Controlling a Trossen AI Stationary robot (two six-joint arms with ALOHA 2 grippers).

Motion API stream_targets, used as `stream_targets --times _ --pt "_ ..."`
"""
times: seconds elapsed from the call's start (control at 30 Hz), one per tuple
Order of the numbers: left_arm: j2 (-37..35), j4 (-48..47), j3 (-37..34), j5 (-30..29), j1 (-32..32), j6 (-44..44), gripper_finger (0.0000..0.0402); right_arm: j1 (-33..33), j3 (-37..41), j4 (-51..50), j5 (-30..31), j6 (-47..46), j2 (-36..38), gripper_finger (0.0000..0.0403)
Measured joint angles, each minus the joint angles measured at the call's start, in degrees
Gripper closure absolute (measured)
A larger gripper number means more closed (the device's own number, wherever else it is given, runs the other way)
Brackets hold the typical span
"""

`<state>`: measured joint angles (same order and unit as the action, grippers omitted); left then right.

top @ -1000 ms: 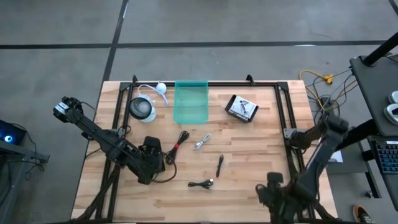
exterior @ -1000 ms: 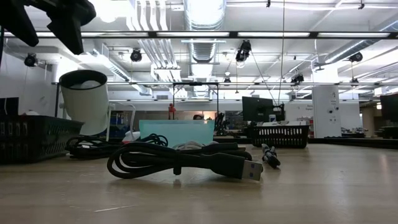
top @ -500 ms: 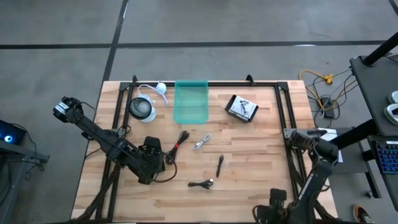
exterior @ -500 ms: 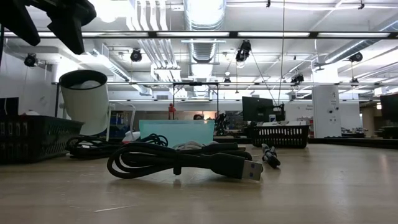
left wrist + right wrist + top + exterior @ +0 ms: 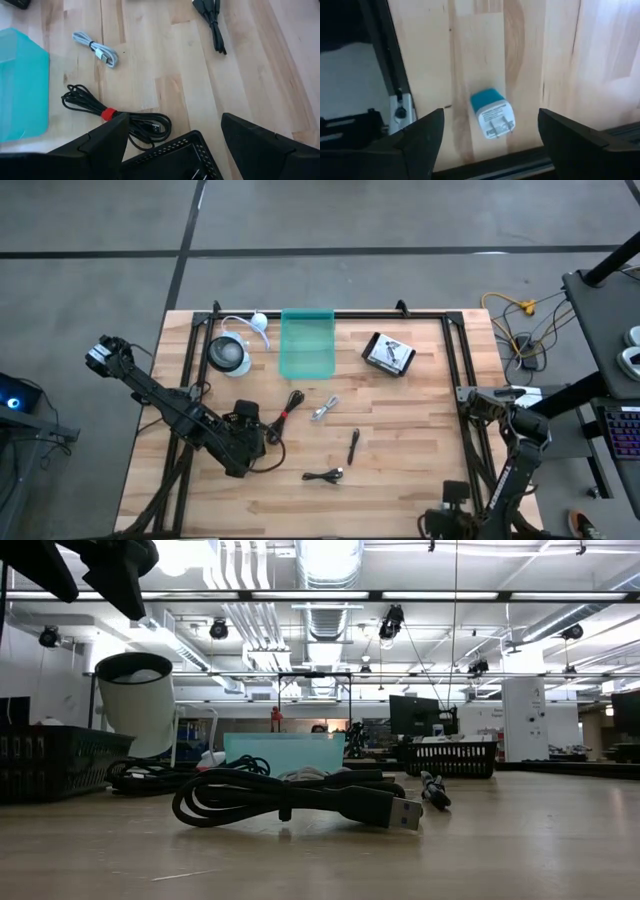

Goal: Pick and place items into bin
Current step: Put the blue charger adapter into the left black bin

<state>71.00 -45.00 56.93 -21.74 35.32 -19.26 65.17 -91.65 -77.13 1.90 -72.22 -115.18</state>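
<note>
The bin (image 5: 306,344), a teal see-through tub, sits at the far middle of the table (image 5: 400,470). All the items lie outside it. Just beside its near edge are the black cable with a red tie (image 5: 288,406) and the silver cable bundle (image 5: 324,409). Farther toward the near edge lie the black stick (image 5: 354,446) and a coiled black USB cable (image 5: 325,475). To the right of the bin is a black box with white cards (image 5: 388,354); to its left, a white round cup (image 5: 228,354) with a white cord (image 5: 245,321).

The left gripper (image 5: 172,137) hangs over a black mesh tray (image 5: 243,420), on the bin's near left, fingers (image 5: 260,145) spread wide and empty; the red-tied cable runs just in front of them. The right gripper (image 5: 490,135) is well away from the bin, at the table's near right corner, fingers (image 5: 580,137) wide apart with nothing between them, above a white and teal plug adapter (image 5: 491,113) lying on the wood.
</note>
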Motion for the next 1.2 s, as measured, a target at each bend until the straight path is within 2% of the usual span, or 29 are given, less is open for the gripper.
stream_targets --times 0.53,0.83,1.2 --pt "0.00 0.00 -0.20 -0.05 -0.08 0.14 0.0104 -0.09 7.35 4.78 -0.30 5.52 -0.20 0.0116" --pt "0.00 0.00 -0.37 -0.05 -0.08 0.14 0.0104 -0.04 10.24 7.64 -3.74 9.06 -0.20 0.0120" --pt "0.02 0.00 -2.05 -0.07 -0.08 0.16 0.0104 -0.04 11.97 10.63 -6.72 11.37 -0.20 0.0161"
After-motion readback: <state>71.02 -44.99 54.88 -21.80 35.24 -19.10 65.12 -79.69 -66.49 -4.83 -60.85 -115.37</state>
